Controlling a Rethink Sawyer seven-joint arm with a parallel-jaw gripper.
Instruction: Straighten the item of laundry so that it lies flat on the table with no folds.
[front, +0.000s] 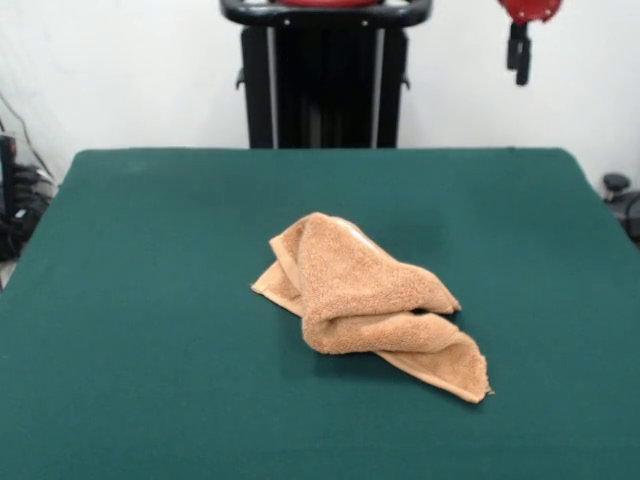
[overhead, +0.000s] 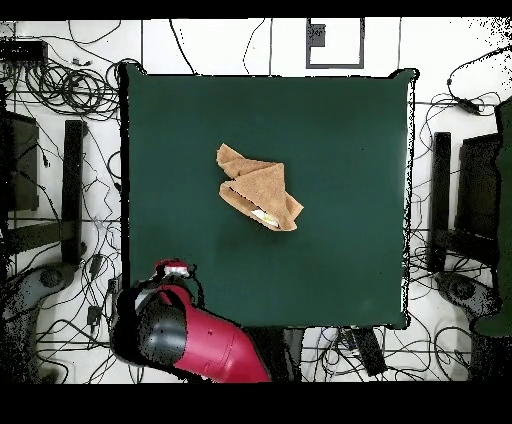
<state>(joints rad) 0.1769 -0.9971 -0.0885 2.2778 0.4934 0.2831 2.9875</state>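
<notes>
The tan-orange towel (front: 370, 295) lies bunched near the middle of the dark green table (front: 150, 300), folded over itself in several layers, with one hemmed corner sticking out toward the front right. In the overhead view the towel (overhead: 262, 187) is a rough triangle on the table (overhead: 340, 250), with a small pale patch at its lower edge. My gripper (front: 518, 52) hangs drawn back above the far right corner, well clear of the towel. In the overhead view the gripper (overhead: 172, 268) sits at the table's lower left edge, on the end of the red arm.
The black pedestal (front: 325, 80) stands behind the table's far edge. Cables (overhead: 70, 90) and black stands (overhead: 72, 190) lie on the floor around the table. Dark equipment (front: 622, 200) sits off the right edge.
</notes>
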